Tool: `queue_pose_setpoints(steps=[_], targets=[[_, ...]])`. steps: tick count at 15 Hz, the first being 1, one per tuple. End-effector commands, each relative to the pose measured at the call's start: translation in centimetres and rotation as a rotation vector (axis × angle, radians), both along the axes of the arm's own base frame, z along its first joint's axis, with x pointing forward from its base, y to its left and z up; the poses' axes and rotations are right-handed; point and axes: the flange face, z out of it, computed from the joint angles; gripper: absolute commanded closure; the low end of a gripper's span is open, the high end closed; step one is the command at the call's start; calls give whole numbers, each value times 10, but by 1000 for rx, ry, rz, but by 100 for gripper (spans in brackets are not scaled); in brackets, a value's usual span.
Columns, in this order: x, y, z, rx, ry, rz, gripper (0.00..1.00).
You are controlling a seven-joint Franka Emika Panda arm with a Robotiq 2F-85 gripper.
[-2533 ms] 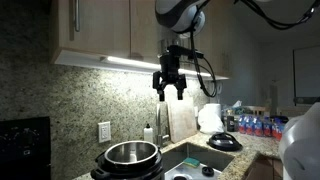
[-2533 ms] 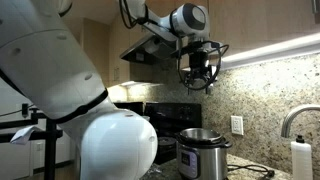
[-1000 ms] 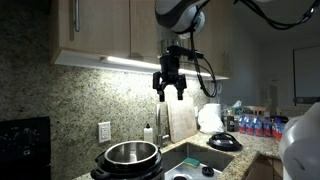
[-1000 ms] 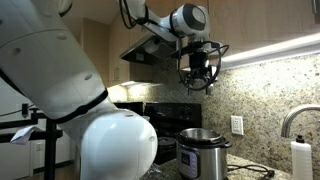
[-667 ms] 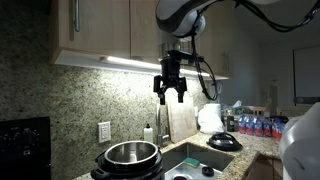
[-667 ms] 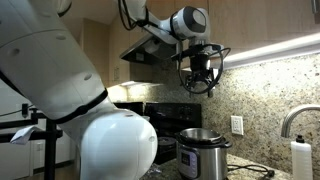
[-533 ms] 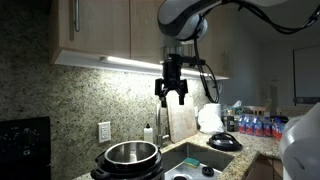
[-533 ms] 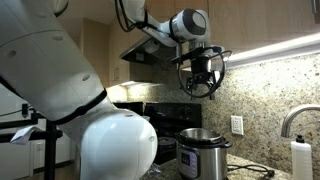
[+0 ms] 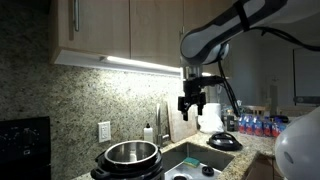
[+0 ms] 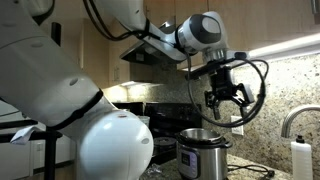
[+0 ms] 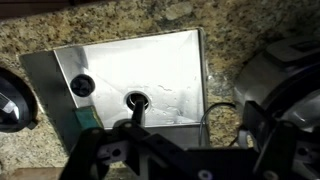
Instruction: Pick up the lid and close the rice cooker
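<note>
The rice cooker (image 9: 128, 158) stands uncovered on the counter left of the sink, its steel inner pot showing; it also shows in the other exterior view (image 10: 203, 152). The black lid (image 9: 223, 141) lies flat on the counter right of the sink, in front of a white rounded lump (image 9: 210, 118). My gripper (image 9: 192, 103) hangs high over the sink, between cooker and lid, open and holding nothing; it appears again in an exterior view (image 10: 228, 100). The wrist view looks straight down into the sink, with what seems the lid (image 11: 10, 100) at the left edge and the cooker (image 11: 280, 75) at the right.
A steel sink (image 9: 195, 160) with a faucet (image 9: 160, 120) lies between cooker and lid. A soap bottle (image 9: 148, 133) stands behind it. Water bottles (image 9: 255, 125) line the far counter. A black stove (image 9: 25, 145) is at the left. Cabinets hang overhead.
The arm has swung away from above the cooker toward the lid's side and come lower, now over the sink. The gripper has stayed open.
</note>
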Motion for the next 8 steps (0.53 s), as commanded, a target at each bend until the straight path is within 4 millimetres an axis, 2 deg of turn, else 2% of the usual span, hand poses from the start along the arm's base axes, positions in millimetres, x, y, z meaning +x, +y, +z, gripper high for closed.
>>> queue_pose_setpoints(steps=[1,4,5,6,8], targets=[[-6,-78,0,-6,-6,-12,0],[-9,-141,9,-18,2,-75,0],[-19,-113,5,10,-11,-65,0],[-20,-125,8,14,-13,-82,0],[-19,-123,7,13,-10,-78,0]])
